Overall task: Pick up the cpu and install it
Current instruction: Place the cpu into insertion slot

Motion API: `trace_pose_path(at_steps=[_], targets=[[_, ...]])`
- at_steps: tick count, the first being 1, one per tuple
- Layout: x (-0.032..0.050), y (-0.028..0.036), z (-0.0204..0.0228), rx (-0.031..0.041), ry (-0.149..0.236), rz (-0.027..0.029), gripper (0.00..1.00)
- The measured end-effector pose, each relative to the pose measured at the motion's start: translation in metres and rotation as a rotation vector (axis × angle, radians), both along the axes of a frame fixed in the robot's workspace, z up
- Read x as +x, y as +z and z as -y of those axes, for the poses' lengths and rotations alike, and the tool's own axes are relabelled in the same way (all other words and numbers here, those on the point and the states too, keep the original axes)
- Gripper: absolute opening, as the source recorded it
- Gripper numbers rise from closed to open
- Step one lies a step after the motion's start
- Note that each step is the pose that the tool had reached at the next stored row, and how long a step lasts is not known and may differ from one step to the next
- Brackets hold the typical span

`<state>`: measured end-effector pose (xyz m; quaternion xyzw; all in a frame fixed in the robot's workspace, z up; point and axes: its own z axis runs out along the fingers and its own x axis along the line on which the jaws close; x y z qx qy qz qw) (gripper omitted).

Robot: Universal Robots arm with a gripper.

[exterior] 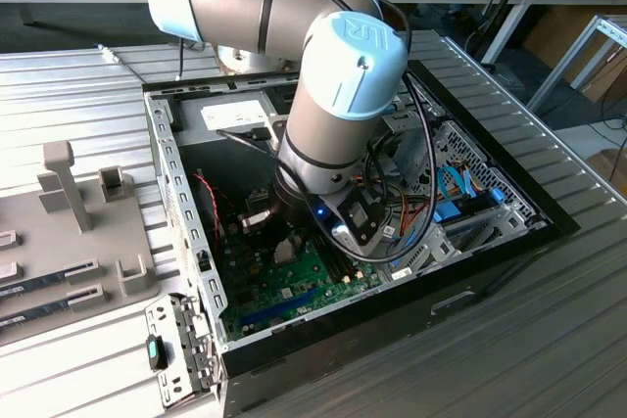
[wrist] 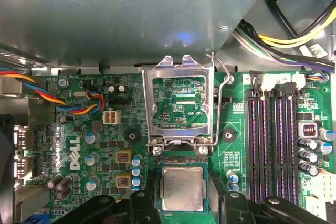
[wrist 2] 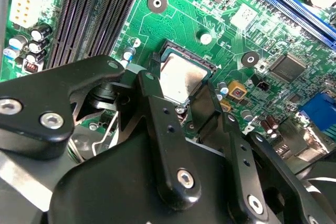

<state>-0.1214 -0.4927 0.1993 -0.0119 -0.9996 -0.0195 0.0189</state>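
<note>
Your gripper (wrist: 182,183) straddles the cpu (wrist: 182,191) seated in the open motherboard socket (wrist: 181,159); the fingers are clamped on it.

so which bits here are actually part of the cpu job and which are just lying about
job: cpu, hand, raised socket frame, green board

lying about: memory slots, coloured wire bundle, grey tray at the exterior view's left
</note>
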Motion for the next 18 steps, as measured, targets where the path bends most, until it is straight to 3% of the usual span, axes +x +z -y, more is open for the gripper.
trace_pose_path(at_steps=[4,7,18], targets=[[0.0,-0.0003,-0.0001,0.0004,0.0,0.0001,0.49],[0.0,-0.0003,-0.0001,0.0004,0.0,0.0002,0.61],[0.0018,-0.0001,0.0,0.0003,0.0,0.0001,0.61]])
